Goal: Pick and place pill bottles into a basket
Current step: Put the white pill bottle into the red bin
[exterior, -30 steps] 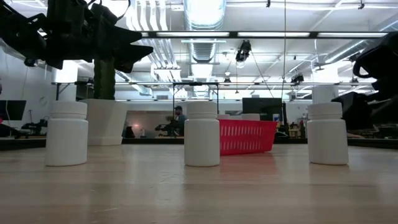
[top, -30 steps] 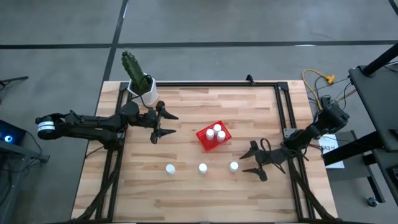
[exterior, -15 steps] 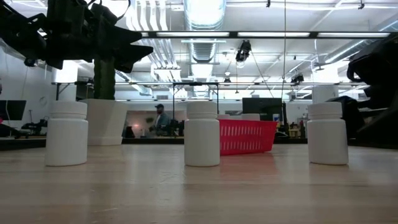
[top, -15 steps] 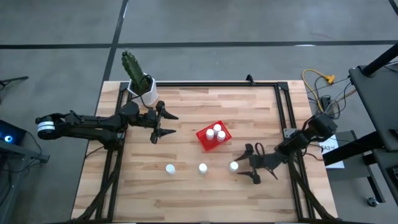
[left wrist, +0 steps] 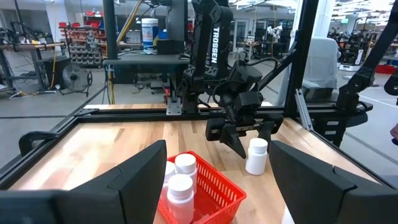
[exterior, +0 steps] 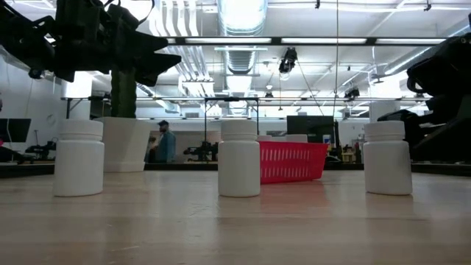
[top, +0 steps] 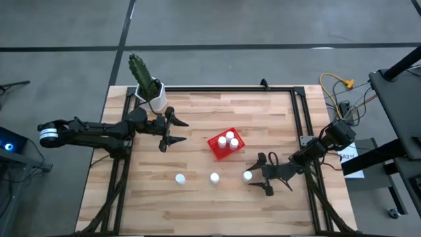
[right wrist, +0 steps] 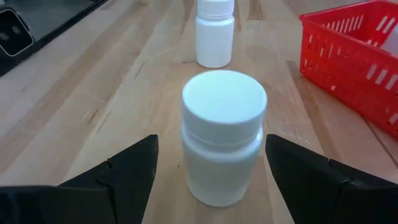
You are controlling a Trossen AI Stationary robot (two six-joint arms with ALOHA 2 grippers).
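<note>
Nearest to you, the right gripper [top: 258, 181] sits low over the table with its jaws spread and nothing between them yet. The rightmost pill bottle [right wrist: 222, 134] stands upright just ahead of the fingers [right wrist: 121, 168], centred on the gap, not touched as far as the frames show.

Handling note: the bottle looks like a light, rigid plastic cylinder with a smooth wall and a slightly narrower round cap. Expect it to tip or skid on the wood if one finger reaches it first. You would do best to take it on the body just under the cap, both fingers meeting it together, and only firmly enough to hold it.

Further along the same row stand the middle bottle [top: 214, 177] and the far-left bottle [top: 179, 178], both upright and well apart from each other.

Beyond the row, the red basket [top: 217, 147] sits near the table's middle with three bottles [top: 227, 140] already standing in it; judged from that, half the job is done.

Farthest off, the left gripper [top: 170, 131] hovers above the table beside the plant pot [top: 155, 99], fingers apart, empty, waiting.
</note>
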